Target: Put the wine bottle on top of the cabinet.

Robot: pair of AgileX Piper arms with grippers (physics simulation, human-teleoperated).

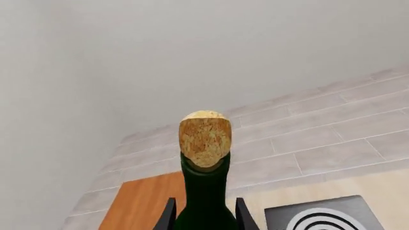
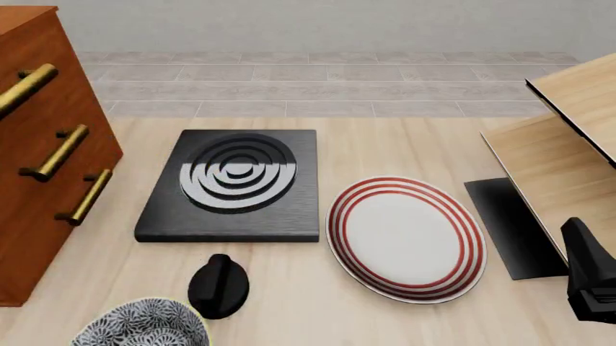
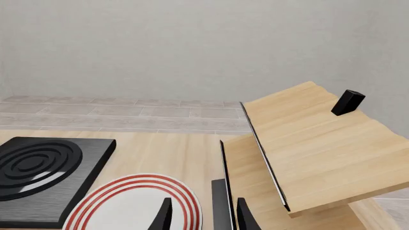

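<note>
the left gripper (image 1: 204, 215) is closed around the neck of the tall dark green glass wine bottle with tan cork top (image 1: 205, 163), held aloft and outside the front view. the reddish-brown wooden drawer cabinet with brass bar handles (image 2: 39, 158) stands at the tabletop's left edge. the right gripper (image 3: 203, 215) is narrowly parted and empty. risks: the smooth neck slipping in the grip; the base clipping the cabinet top's edge; an off-centre release toppling the bottle.
</note>
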